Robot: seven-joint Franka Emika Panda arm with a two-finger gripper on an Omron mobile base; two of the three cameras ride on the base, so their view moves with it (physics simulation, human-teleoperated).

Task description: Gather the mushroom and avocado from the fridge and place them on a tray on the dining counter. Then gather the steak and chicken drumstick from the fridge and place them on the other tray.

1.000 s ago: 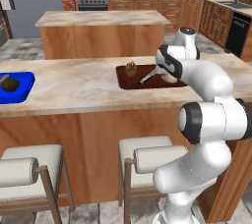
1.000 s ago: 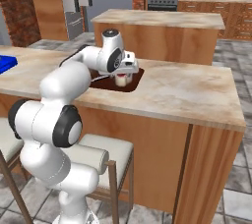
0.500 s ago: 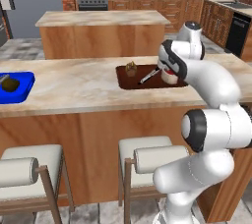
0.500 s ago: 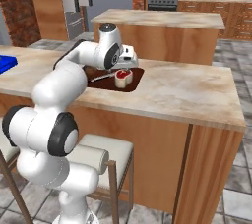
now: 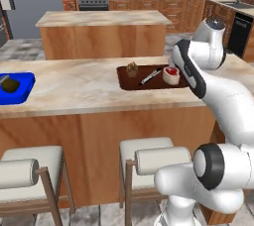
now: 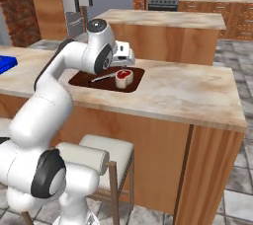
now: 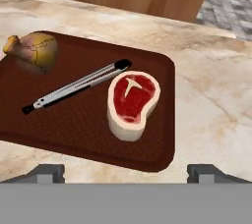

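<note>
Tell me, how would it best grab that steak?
Probably from straight above, fingers across the narrower width of the steak. It lies flat on the brown tray, thick white sides exposed, and the tongs leave little room on one side.

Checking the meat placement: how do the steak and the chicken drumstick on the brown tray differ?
The steak is a red, flat-topped slab with a white fatty rim; the chicken drumstick is a tan-brown knobbly lump. The steak lies near the tray's right end, the drumstick in the far-left corner, with tongs between them. Both rest on the dark brown tray, ungripped.
</note>
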